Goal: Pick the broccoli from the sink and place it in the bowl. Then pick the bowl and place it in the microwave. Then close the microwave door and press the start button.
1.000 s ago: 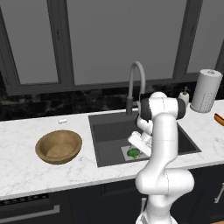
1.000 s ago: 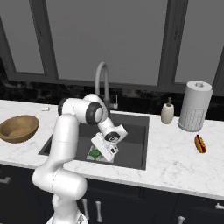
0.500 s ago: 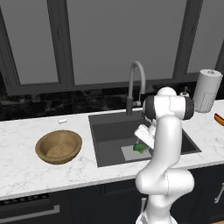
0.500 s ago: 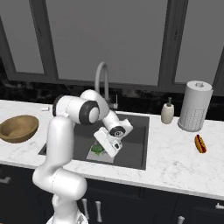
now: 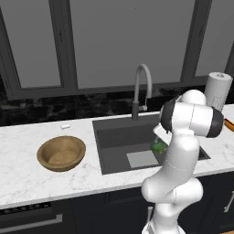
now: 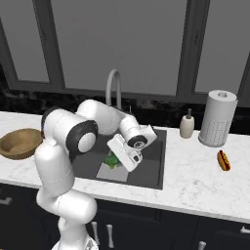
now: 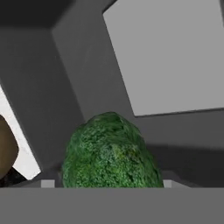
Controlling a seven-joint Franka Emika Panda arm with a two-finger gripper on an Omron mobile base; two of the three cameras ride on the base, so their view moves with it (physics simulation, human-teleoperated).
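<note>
The gripper (image 6: 116,157), jaws spread wide, hangs low in the sink (image 5: 116,137) holding the broccoli (image 7: 109,151), a light, bumpy, slightly crumbly floret probably best pinched gently across its crown, with the bowl (image 5: 61,153) waiting on the counter.

From the left base view most of the broccoli (image 5: 158,147) shows beside my own arm, under the gripper. In the hand view its lower part (image 7: 109,151) is cut off, but the tool (image 6: 113,160) is holding it. The hotdog (image 5: 229,124) is clipped by the edge.
</note>
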